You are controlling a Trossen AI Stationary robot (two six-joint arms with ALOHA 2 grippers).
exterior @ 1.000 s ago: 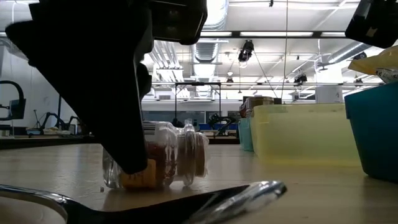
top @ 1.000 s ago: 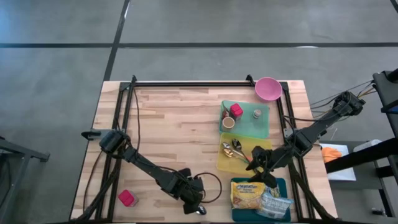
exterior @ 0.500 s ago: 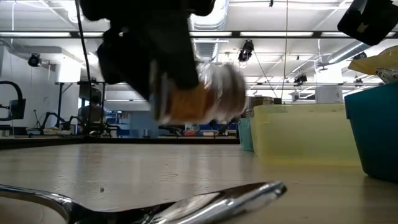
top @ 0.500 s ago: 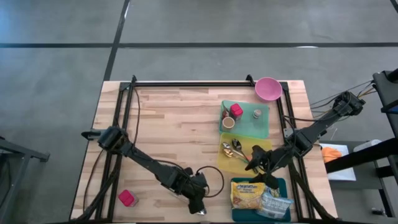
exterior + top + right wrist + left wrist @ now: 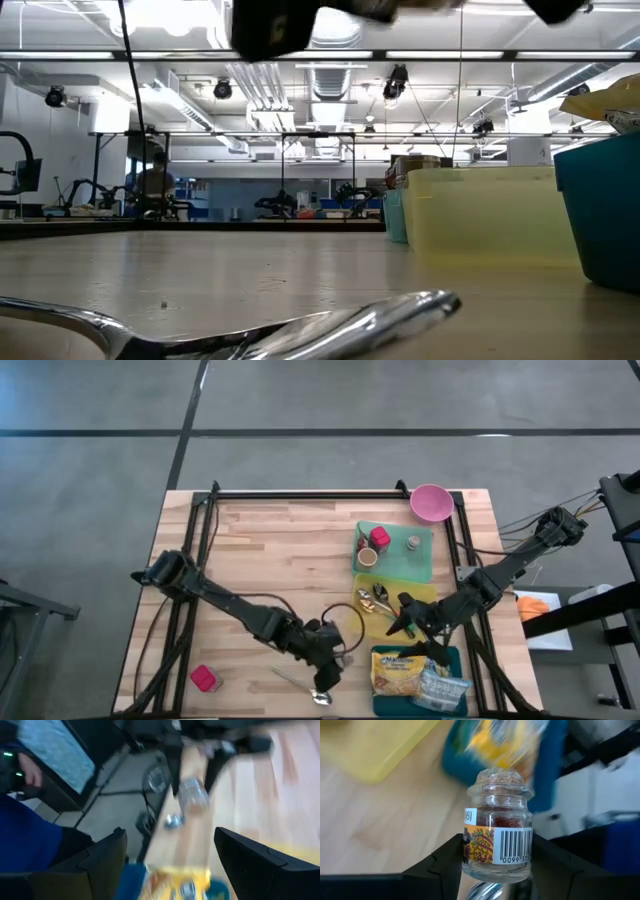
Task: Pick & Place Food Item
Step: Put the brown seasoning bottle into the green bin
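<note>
The left gripper [image 5: 330,660] clasped a small cork-stoppered jar [image 5: 497,827] between its fingers, lifted clear of the table [image 5: 280,560] near its front edge, apparently so it could be carried over the clutter toward the bins on the right. From the table-level camera, only a dark edge of the left gripper's body showed at the top of the frame.

The right gripper [image 5: 405,622] hovered with its fingers spread and empty over the yellow bin [image 5: 432,592], just right of the jar's likely route, and looked the nearest thing to get in the way.

A spoon [image 5: 300,682] lay on the wood directly below the left gripper. A teal bin [image 5: 455,655] at the near right held a noodle packet [image 5: 400,670]; farther back sat a green tray [image 5: 425,565] and a pink bowl [image 5: 430,502]. A pink block [image 5: 204,679] rested at the near left.
</note>
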